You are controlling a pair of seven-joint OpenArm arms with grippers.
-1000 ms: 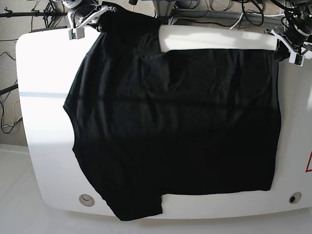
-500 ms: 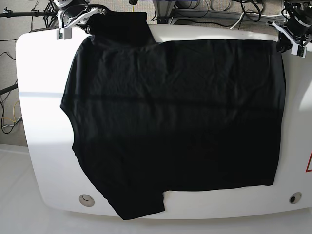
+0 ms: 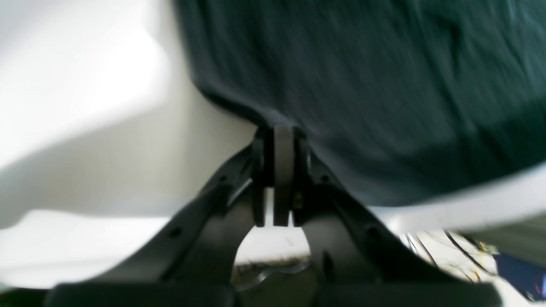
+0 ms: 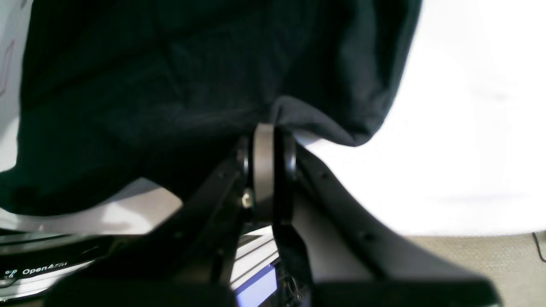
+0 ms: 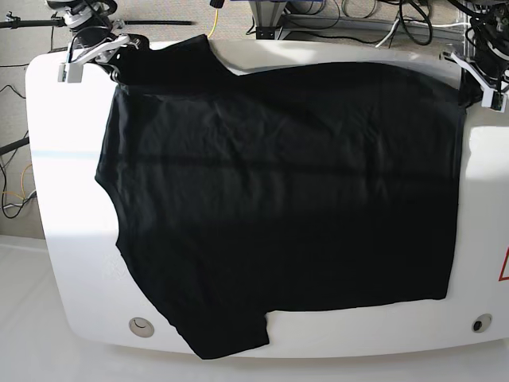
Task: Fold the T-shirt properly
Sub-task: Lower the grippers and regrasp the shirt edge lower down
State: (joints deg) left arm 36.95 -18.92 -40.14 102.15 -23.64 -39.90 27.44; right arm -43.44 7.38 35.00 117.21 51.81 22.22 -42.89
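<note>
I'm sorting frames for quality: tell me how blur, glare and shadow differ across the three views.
Left wrist view: motion-smeared, the T-shirt rendered greenish, the table washed out, the left gripper soft. Right wrist view: sharper, the shirt nearly featureless black, the table blown out white beside the right gripper. Base view: sharp, with a bright sunlit band across the table's left side.

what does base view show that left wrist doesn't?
Base only: the whole T-shirt spread across the white table with its far edge held up, one sleeve reaching the near edge, the right end effector at the far-left corner, and cables behind the table.

Left wrist only: a blurred close-up of the left end effector with jaws shut on the shirt's edge, fabric pinched between the pads.

Both: the black shirt, the white tabletop, and the left end effector gripping the shirt's corner at the table's far edge.
</note>
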